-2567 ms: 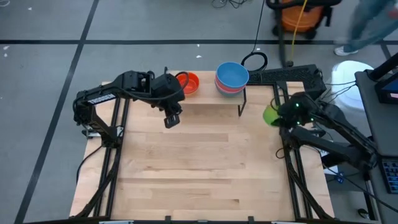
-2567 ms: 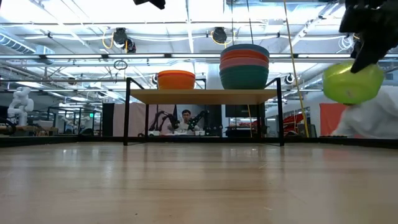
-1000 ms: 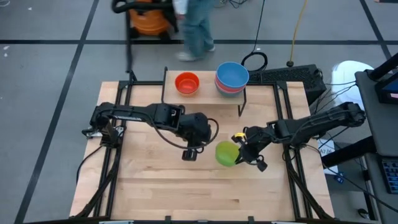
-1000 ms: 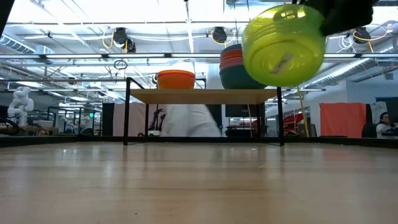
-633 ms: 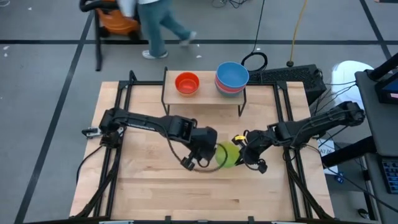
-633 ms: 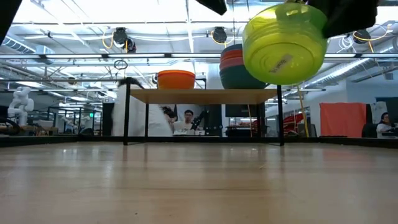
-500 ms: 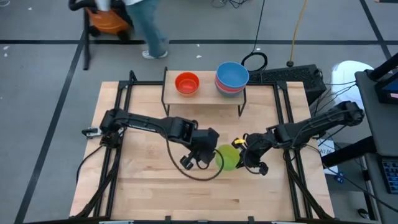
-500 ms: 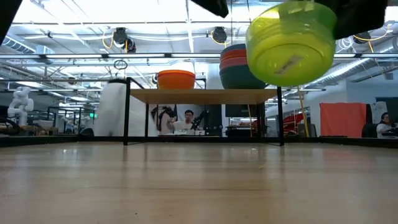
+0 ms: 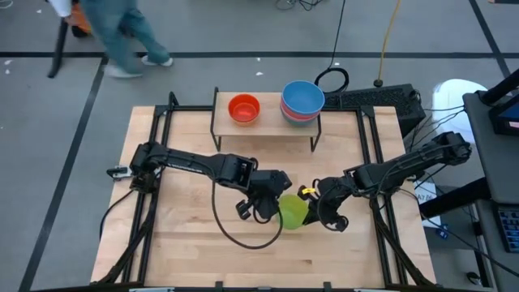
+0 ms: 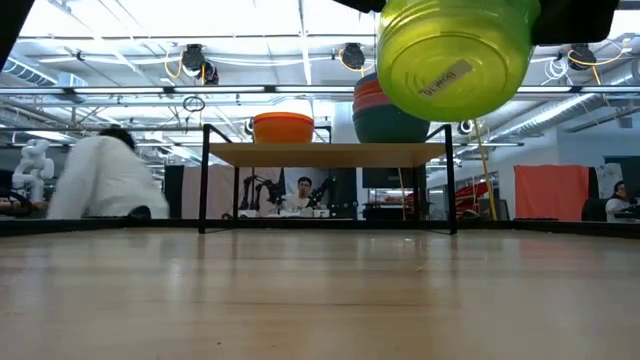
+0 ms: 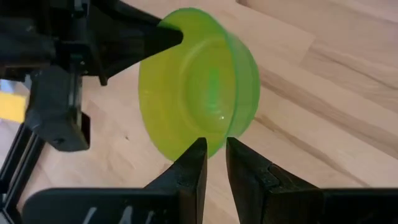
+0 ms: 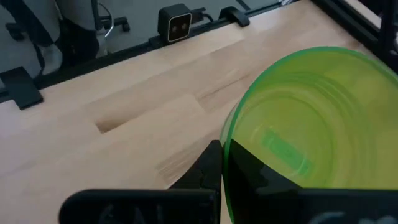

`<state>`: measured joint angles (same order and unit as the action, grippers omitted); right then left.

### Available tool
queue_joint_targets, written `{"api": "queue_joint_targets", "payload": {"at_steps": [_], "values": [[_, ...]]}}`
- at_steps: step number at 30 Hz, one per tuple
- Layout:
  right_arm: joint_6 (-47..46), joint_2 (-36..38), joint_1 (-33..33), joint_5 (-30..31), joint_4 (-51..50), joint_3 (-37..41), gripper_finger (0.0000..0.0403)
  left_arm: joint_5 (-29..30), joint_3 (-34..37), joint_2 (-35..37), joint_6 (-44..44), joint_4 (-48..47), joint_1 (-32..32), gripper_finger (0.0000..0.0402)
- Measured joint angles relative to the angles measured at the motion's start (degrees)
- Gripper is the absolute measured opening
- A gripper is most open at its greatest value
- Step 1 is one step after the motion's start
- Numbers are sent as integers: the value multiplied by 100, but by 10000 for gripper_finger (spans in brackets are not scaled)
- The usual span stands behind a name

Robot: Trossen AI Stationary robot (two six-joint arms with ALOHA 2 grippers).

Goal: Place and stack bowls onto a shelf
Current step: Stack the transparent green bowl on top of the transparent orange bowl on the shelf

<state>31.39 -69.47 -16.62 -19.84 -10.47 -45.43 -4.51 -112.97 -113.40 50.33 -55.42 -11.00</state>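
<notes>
A green bowl [image 9: 292, 211] hangs tipped on its side above the middle of the table, with my right gripper [image 12: 227, 165] shut on it. My left gripper [image 11: 214, 155] is open by a narrow gap, its fingertips either side of the rim's edge on the bowl's left side. Whether they touch it I cannot tell. At the table's far edge stands the shelf [image 9: 268, 123]. On it rest an orange bowl [image 9: 243, 108] and, to its right, a stack of bowls with a blue one [image 9: 302, 98] on top. My right gripper pinches the green bowl's rim [image 12: 229, 140], with one finger [image 12: 210, 163] on one face of the wall and the other showing dark through the plastic. The fingers come from the table's right, slanting down. The bowl is clear of the table, its labelled bottom [image 10: 440, 75] facing near and down.
A black cable [image 9: 243, 237] from the left arm loops over the tabletop near the bowl. Black frame rails [image 9: 154, 211] run along the table's left and right sides. A person [image 9: 122, 32] walks on the floor beyond the far left corner. Bare wood [image 9: 268, 264] lies toward the near edge.
My left gripper has moved right and down to the green bowl and rolled its wrist, its gap unchanged. My right gripper has turned far, tipping the bowl so that its bottom faces nearer and lower. A person has walked left beyond the table.
</notes>
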Motion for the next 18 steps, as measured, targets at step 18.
{"api": "queue_joint_targets", "payload": {"at_steps": [18], "values": [[122, 0, -4, -146, 85, 0, 0, -304, -4, -66, 181, 3, -130, 67]]}}
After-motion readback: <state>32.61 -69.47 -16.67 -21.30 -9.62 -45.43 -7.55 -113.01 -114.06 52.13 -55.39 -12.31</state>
